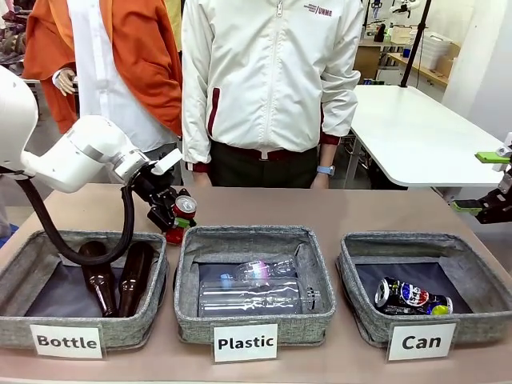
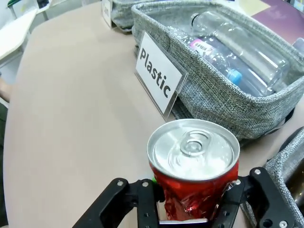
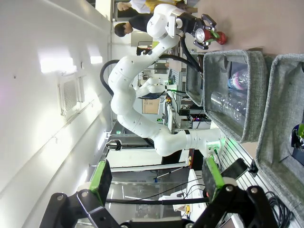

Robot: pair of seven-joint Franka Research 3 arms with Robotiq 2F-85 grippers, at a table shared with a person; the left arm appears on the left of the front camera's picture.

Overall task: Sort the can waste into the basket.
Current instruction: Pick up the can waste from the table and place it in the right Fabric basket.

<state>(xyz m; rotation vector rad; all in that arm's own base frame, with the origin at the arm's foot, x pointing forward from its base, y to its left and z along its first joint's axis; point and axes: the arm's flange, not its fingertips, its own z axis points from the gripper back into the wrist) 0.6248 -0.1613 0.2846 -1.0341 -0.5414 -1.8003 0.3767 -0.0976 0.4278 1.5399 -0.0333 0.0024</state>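
Note:
A crushed red can with a silver top stands upright on the table behind the gap between the two left baskets. My left gripper is shut on it. In the left wrist view its fingers press the red can from both sides. A dark crushed can lies inside the grey "Can" basket at the right. My right gripper hangs open at the far right edge, above and behind that basket. In its own view the right gripper has its green pads wide apart with nothing between them.
A "Bottle" basket at the left holds two brown glass bottles. In the middle, the "Plastic" basket holds clear plastic bottles. A person in a white jacket stands at the far edge. A white table is behind.

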